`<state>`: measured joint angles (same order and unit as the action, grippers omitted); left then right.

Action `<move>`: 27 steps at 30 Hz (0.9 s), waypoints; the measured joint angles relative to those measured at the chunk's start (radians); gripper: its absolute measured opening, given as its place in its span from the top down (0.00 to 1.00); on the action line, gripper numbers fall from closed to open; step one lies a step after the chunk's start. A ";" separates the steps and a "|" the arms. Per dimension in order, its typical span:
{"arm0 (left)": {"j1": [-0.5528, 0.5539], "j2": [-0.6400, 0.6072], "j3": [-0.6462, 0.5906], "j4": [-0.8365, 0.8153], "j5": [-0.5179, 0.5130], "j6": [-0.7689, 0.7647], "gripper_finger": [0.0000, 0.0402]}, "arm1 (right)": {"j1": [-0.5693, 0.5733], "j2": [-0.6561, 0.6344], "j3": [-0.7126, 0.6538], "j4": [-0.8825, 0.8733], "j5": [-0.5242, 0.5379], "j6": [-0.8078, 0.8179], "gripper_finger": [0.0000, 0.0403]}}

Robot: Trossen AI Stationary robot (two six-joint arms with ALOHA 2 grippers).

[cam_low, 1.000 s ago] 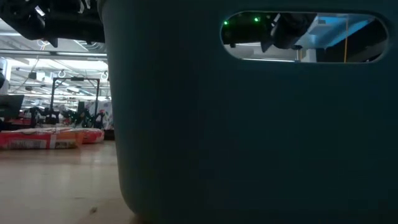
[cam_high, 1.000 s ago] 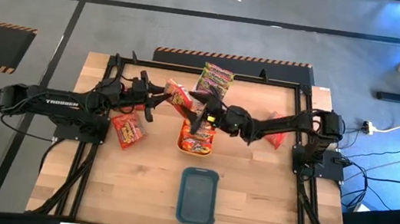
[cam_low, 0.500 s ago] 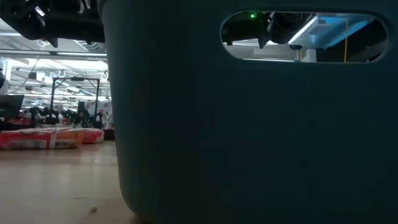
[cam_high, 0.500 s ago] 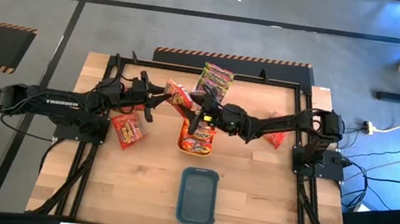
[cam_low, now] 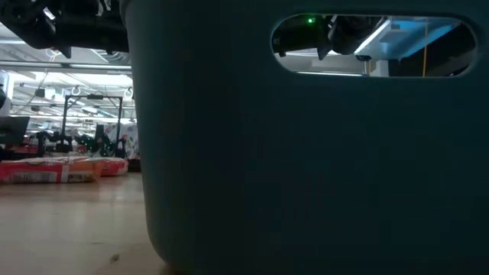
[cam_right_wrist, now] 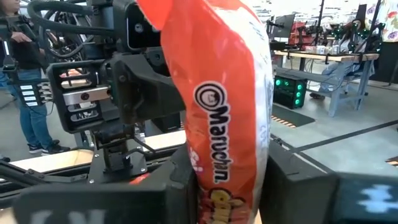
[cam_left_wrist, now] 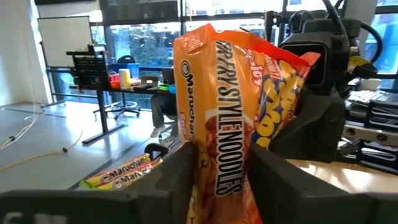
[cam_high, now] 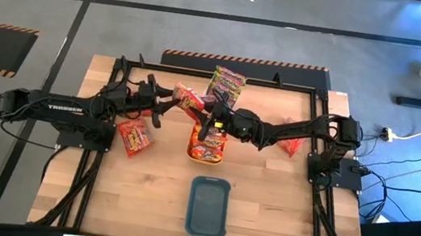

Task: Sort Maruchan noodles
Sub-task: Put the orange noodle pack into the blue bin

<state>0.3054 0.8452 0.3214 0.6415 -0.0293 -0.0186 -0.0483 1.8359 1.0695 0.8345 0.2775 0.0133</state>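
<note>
An orange Maruchan noodle packet (cam_high: 188, 99) is held above the table's far middle between my two grippers. My left gripper (cam_high: 169, 101) comes at it from the left and my right gripper (cam_high: 209, 119) from the right. The right one is shut on it, and the left one is opening. The left wrist view shows the packet (cam_left_wrist: 217, 124) upright between my left fingers, with the right gripper behind it. The right wrist view shows the packet (cam_right_wrist: 224, 93) between my right fingers, with the left gripper behind it. My left gripper has the packet's lower part (cam_left_wrist: 219, 177) between its two fingers, coming level from the table's left. The packet stands upright above the fingers, clear of the table. My right gripper pinches the same packet at its lower part (cam_right_wrist: 225, 180) between its two fingers, coming level from the table's right. The packet rises upright past the fingers.
An orange tray (cam_high: 205, 156) with noodle packets sits below the grippers. Green-pink packets (cam_high: 227, 83) lie at the far edge, a red packet (cam_high: 133, 136) at the left, another (cam_high: 288, 146) at the right. A teal tray (cam_high: 208, 207) stands near the front and fills the low view (cam_low: 306, 153).
My right gripper has gone a little toward the table's left, closer to the packet and my left gripper. The packet stays lifted clear of the table between my two grippers.
</note>
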 joint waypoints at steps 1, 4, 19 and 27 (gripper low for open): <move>0.000 0.000 0.000 0.000 0.004 -0.004 0.63 | 0.000 0.000 0.000 0.000 0.000 -0.002 0.78; -0.001 -0.006 0.000 -0.011 0.006 -0.005 0.56 | 0.001 0.000 0.000 -0.002 -0.004 -0.022 0.78; 0.001 -0.264 0.000 -0.547 -0.001 -0.039 0.52 | 0.060 -0.148 -0.001 -0.332 -0.010 -0.068 0.78; 0.001 -0.288 0.000 -0.678 0.000 -0.121 0.52 | 0.149 -0.262 0.000 -0.642 -0.041 -0.070 0.77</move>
<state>0.3061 0.5573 0.3218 -0.0368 -0.0294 -0.1394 0.1005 1.5738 1.0691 0.1920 0.2361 -0.0562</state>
